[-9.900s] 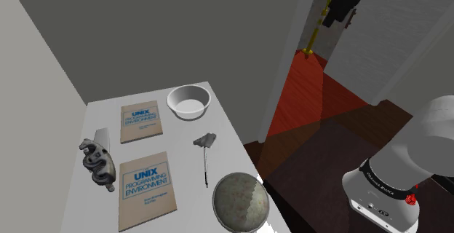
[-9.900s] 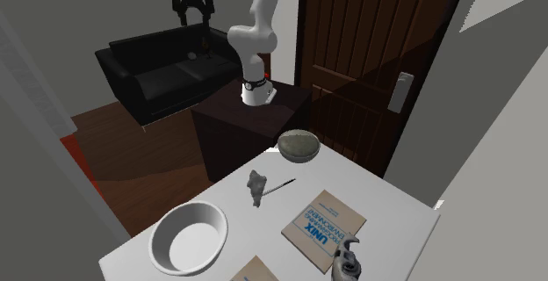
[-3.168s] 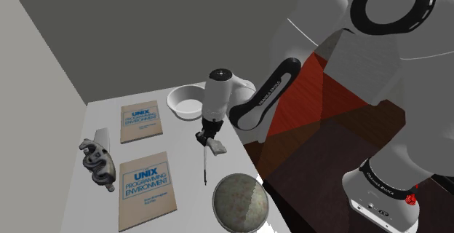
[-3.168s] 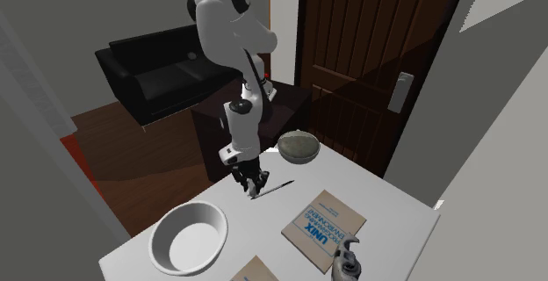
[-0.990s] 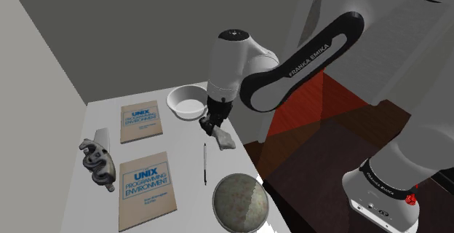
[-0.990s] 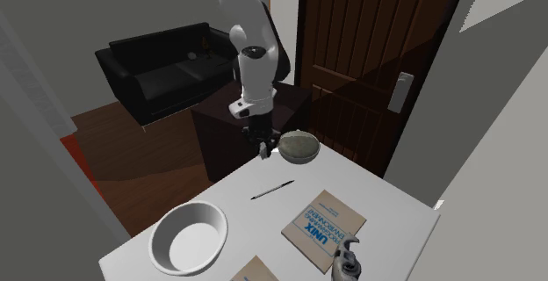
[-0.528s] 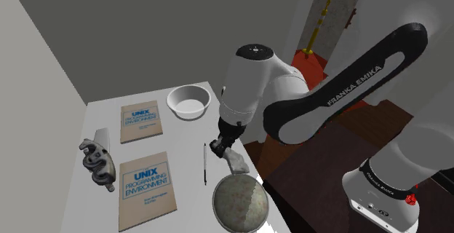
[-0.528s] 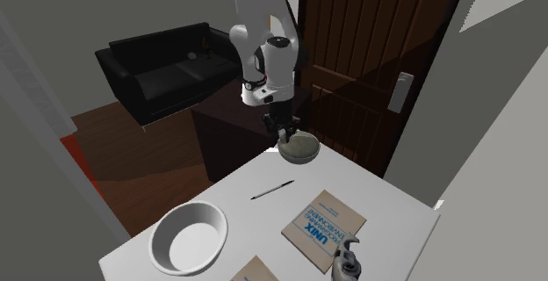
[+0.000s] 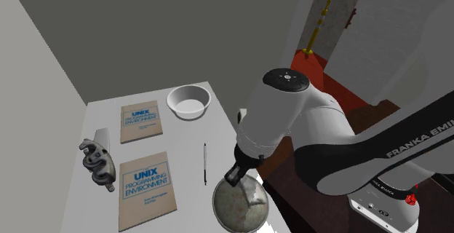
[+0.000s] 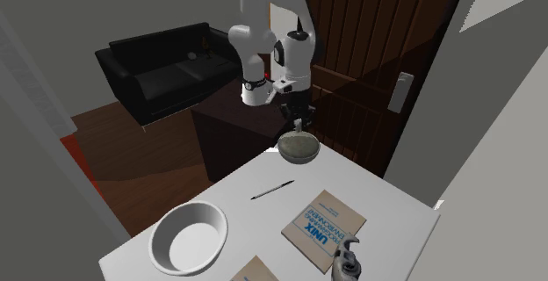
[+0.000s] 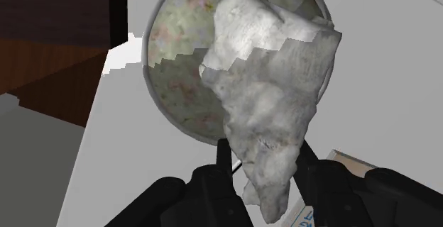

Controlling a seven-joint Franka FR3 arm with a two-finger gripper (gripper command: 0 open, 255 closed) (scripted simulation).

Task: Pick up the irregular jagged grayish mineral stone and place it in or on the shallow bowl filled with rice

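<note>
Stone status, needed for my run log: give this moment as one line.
phase: carry | gripper: shut on stone | stone: above rice bowl, not yet released

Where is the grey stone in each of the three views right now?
Shoulder view: the stone hangs from the gripper over the speckled bowl, lower middle.
Second exterior view: the stone is just above the bowl, upper middle.
Wrist view: the stone is clasped between the fingers, with the bowl behind it.
Shared landmark: the bowl.
</note>
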